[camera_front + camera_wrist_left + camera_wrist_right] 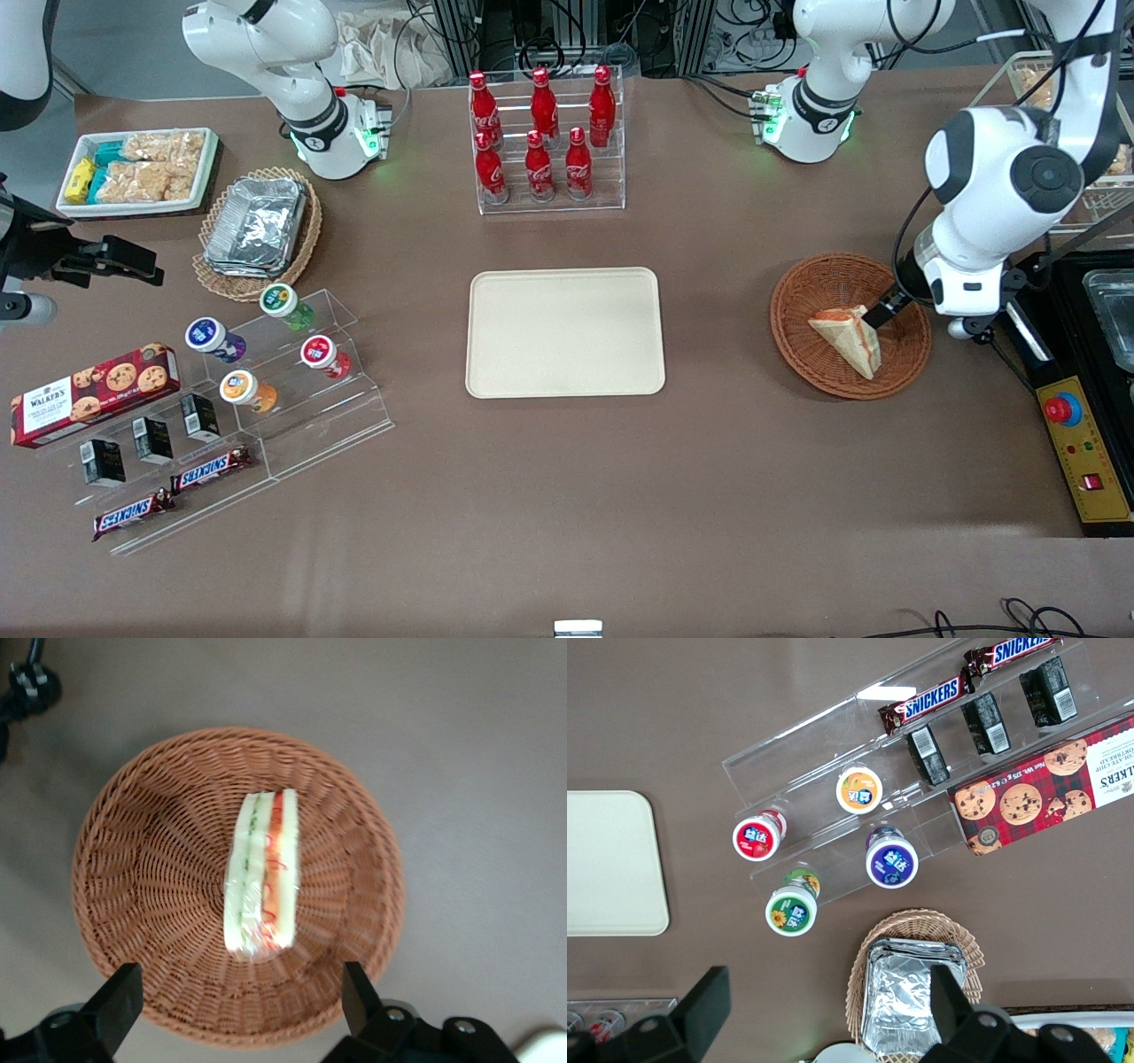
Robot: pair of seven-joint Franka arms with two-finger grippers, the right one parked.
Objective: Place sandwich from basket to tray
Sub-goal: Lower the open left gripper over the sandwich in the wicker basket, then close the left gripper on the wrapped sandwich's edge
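Brown matte table (549,496), tangled black cables (549,35) at its edge.

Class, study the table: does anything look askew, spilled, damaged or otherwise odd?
Nothing stands out. The sandwich lies intact in the basket, with the open claw poised above it. The tray sits flat and bare, and the cola bottles stand upright in their rack.

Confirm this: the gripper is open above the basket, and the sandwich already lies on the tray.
Not quite. The open gripper is above the basket, but the front view shows the sandwich still in the basket, with the tray bare.
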